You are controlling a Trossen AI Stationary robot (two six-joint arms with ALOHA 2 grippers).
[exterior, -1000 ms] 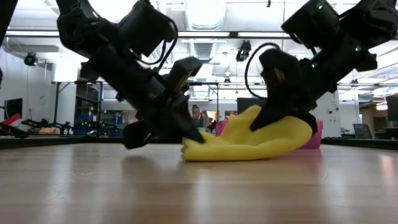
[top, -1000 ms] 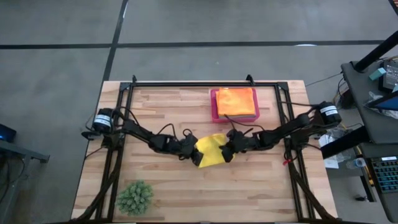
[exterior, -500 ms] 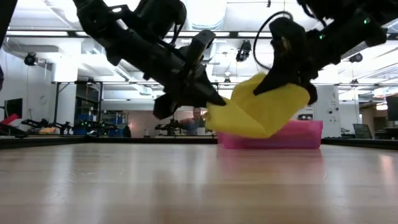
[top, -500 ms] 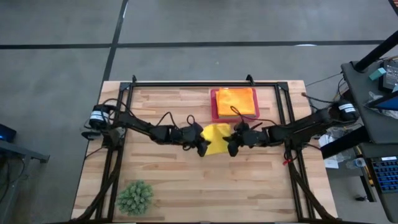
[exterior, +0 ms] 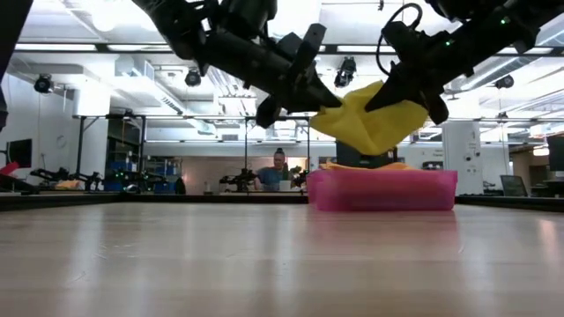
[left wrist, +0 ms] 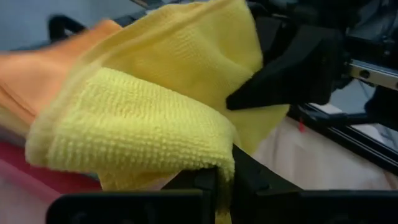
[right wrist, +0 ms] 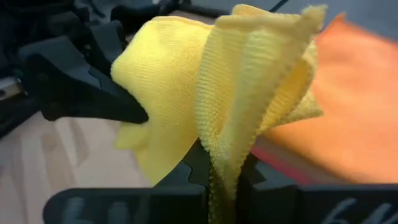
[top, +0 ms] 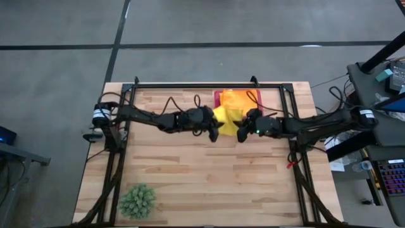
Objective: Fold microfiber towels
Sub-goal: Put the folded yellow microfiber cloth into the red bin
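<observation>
step: stow folded yellow towel | left gripper + right gripper each clamped on an edge, towel slung between, above pink tray | next: lower onto orange towel, release both

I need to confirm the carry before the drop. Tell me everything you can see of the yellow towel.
The yellow towel is a soft, knobbly-weave microfiber cloth, folded into a loose sagging bundle. It hangs in the air, clear of the table, pinched on one side by the shut left tool and on the other by the shut right tool. It sits just above the near edge of the pink tray, which holds an orange towel.
</observation>
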